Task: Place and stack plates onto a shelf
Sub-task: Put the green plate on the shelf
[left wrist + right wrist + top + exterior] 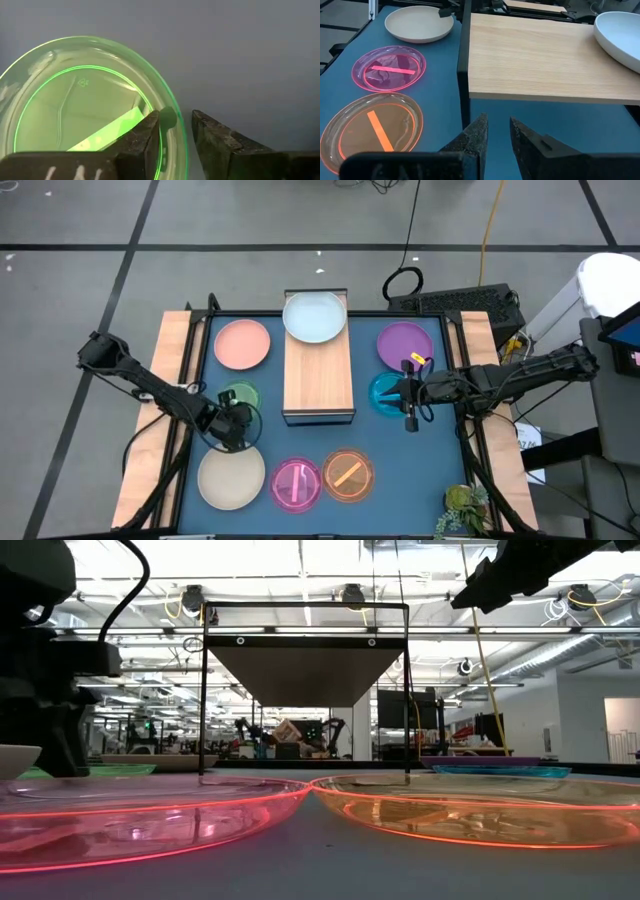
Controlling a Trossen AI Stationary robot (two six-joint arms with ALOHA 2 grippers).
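Observation:
The green plate [238, 396] lies flat on the blue table, left of the shelf [319, 375]. My left gripper [176, 120] is open at that plate's near rim [170, 116], one finger over the inside and one outside. My right gripper [498, 122] is narrowly open and holds nothing. It hovers over the teal plate [381, 394] and points toward the shelf [545, 55]. The pale blue-white plate [314, 317] rests on the shelf's far end. The salmon plate [242, 343], purple plate [405, 344], cream plate [231, 478], magenta plate [296, 484] and orange plate [347, 475] lie on the table.
Wooden side boards [172, 350] flank the table on the left and right. A small green plant [467, 508] sits at the near right corner. The magenta plate [130, 820] and orange plate [480, 810] fill the near table. Bare blue surface lies between the shelf and the teal plate.

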